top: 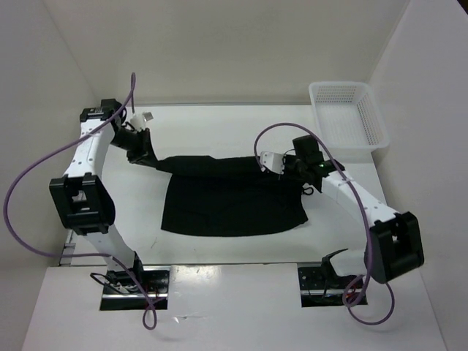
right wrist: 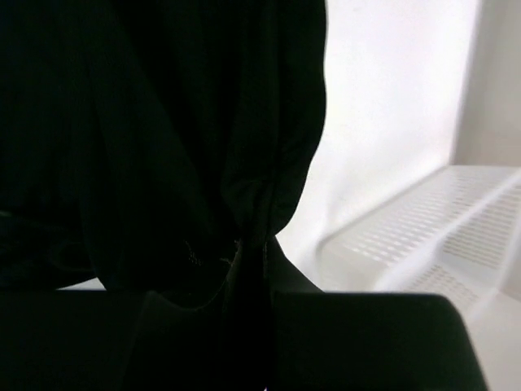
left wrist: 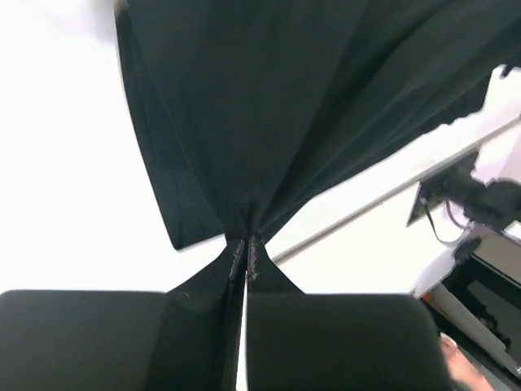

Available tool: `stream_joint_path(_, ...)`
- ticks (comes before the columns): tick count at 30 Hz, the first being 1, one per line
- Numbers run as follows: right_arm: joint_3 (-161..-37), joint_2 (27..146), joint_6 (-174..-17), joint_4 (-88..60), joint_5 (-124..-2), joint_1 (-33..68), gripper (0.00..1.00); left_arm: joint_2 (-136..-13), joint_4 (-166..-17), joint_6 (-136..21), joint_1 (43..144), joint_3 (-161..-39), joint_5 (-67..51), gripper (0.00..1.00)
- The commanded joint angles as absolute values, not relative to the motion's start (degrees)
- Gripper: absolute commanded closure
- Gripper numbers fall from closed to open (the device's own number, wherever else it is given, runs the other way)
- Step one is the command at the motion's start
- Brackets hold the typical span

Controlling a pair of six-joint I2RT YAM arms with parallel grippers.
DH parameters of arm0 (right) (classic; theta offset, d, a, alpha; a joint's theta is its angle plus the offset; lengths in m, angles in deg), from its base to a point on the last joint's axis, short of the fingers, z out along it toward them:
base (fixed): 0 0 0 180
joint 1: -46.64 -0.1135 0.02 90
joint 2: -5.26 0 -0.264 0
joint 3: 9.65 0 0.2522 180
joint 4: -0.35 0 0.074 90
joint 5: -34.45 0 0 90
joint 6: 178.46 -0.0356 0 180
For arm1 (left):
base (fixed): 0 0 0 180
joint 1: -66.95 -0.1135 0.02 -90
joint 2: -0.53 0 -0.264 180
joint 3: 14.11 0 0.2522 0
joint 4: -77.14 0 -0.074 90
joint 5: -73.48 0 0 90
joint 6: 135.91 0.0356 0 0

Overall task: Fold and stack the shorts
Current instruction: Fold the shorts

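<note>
The shorts [top: 234,205] lie across the middle of the surface [top: 219,131], between the two arms, with their near edge towards the arm bases. The left end effector [top: 156,162] sits at the shorts' far left corner, the cloth pinched between its fingers [left wrist: 254,259] and fanning away from them. The right end effector [top: 289,174] sits at the far right corner, closed on a bunch of the same cloth. The far edge runs between the two. The basket [top: 376,121] stands in the far right corner of the surface, behind and to the right of the right arm, well apart from the shorts.
</note>
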State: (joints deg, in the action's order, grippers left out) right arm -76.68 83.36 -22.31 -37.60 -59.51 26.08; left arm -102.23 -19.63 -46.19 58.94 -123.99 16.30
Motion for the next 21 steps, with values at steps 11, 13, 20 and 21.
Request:
stream_joint_path(11,-77.11,71.44,-4.27,-55.83,-70.22,27.31,1.0,-86.22,-14.39,-45.91,77.23,-96.34,3.97,1.0)
stream_joint_path(13,-76.58,69.78,-0.77,-59.36,-70.22,26.6,1.0,-86.22,-14.39,-45.91,77.23,-95.11,0.9,1.0)
stream_joint_path(20,-75.09,66.78,7.67,-70.26,-68.29,26.6,1.0,-87.71,-14.39,-45.91,73.72,-92.22,-7.72,1.0)
stream_joint_path(21,-75.7,66.78,8.82,-73.76,-68.99,26.6,1.0,-88.58,-14.39,-45.91,73.72,-91.42,-8.51,1.0)
